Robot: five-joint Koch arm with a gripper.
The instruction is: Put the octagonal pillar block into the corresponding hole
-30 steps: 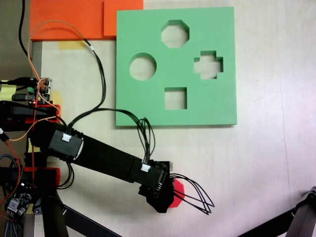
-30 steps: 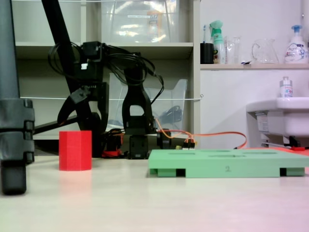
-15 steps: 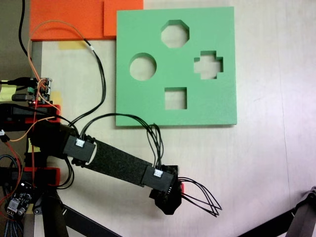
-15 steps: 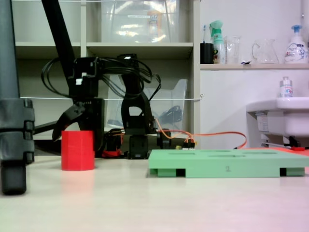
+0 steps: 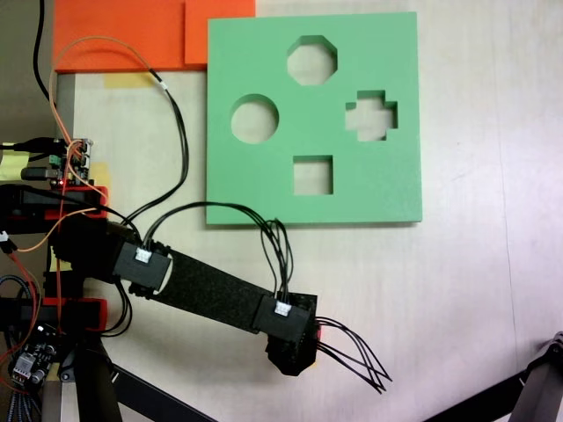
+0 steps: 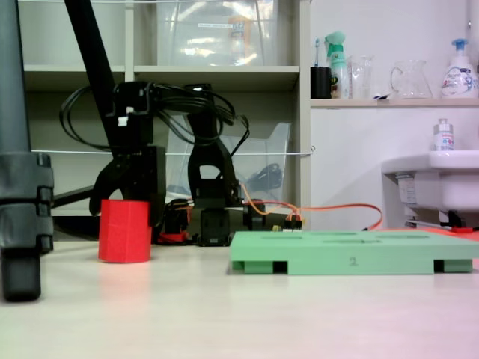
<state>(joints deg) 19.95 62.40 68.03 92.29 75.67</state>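
From above, the green foam board (image 5: pixel 312 119) lies well beyond the gripper (image 5: pixel 295 356), its eight-sided hole (image 5: pixel 312 60) empty. The octagonal pillar block (image 5: pixel 318 331) hides beneath the gripper. From table level, the jaws flank the slightly tilted block (image 6: pixel 124 231); their grip cannot be told.

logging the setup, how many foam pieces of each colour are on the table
green board: 1
red block: 1
orange slabs: at least 1, seams unclear
total: at least 3
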